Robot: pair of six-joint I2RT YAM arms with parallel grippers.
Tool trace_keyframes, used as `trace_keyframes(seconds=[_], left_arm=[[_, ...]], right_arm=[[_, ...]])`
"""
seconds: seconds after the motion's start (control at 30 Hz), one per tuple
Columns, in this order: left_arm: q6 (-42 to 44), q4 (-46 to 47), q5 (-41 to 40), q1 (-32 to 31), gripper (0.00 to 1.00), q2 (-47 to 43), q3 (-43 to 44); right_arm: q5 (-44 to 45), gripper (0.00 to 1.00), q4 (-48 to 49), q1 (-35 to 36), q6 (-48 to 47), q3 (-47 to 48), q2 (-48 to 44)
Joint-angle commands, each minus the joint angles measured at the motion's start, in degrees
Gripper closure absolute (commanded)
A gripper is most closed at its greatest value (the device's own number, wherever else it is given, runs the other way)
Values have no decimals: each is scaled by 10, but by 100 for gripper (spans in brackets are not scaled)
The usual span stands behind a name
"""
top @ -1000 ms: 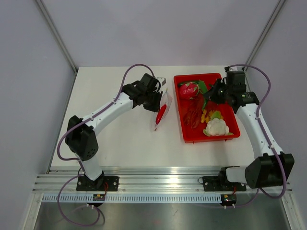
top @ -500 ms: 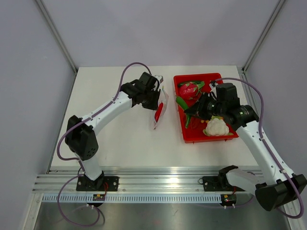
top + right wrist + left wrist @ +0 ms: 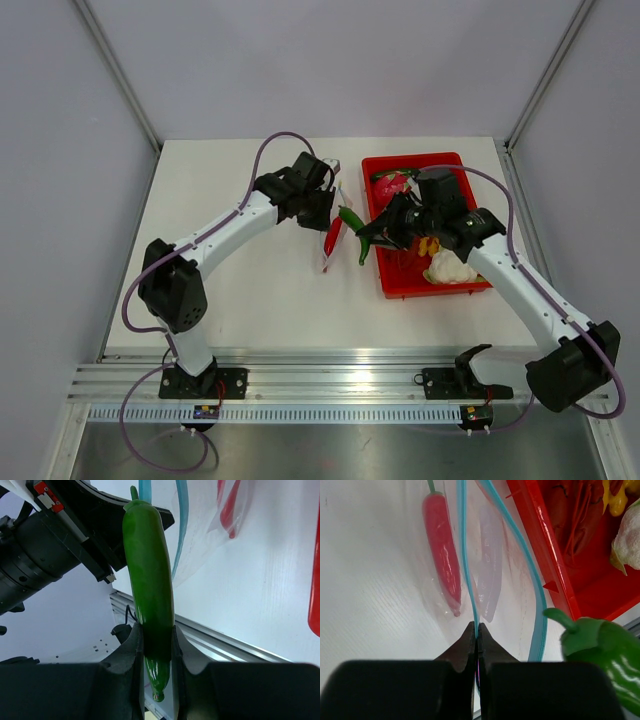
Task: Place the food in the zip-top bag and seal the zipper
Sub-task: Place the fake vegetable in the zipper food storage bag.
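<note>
While the right gripper point(image 3: 154, 630) clamped it around its middle, the pepper point(image 3: 150, 565) looked long, glossy and plain green, with its short stem end pointing away from the fingers. From above, the pepper point(image 3: 355, 232) hung over the table point(image 3: 250, 290), between the bag point(image 3: 335, 240) and the left wall of the tray point(image 3: 378, 265) and just beside the bag's mouth. In the left wrist view its stem end point(image 3: 600, 645) sat close to the outer blue strip.

The bag point(image 3: 505, 580) was clear and crinkly. The left gripper point(image 3: 476, 630) had its jaws pinched tight on one strip of the zipper point(image 3: 462, 555). The other strip bowed away from it, so the mouth gaped. A red chili point(image 3: 442, 545) lay in the bag, seen through the plastic.

The red tray held a pink dragon fruit point(image 3: 395, 185) at the far end, a white cauliflower point(image 3: 450, 265) at the near end, and a red crawfish point(image 3: 575, 510) between them.
</note>
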Motion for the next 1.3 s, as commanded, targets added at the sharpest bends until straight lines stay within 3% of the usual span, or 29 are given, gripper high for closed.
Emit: trace_keyframes(seconds=[0.0, 0.37, 0.93, 1.23, 1.27], left_arm=[[-5, 21, -12, 2, 100, 0, 17], [-3, 27, -5, 2, 100, -16, 1], [26, 38, 47, 2, 100, -33, -21], [33, 40, 62, 2, 100, -37, -18], [32, 40, 65, 2, 100, -36, -17]], right_arm=[[-17, 100, 70, 14, 41, 16, 20], [1, 100, 77, 20, 63, 34, 104], [133, 100, 24, 25, 36, 158, 243], [197, 100, 21, 67, 1, 159, 282], [202, 96, 20, 71, -7, 160, 285]])
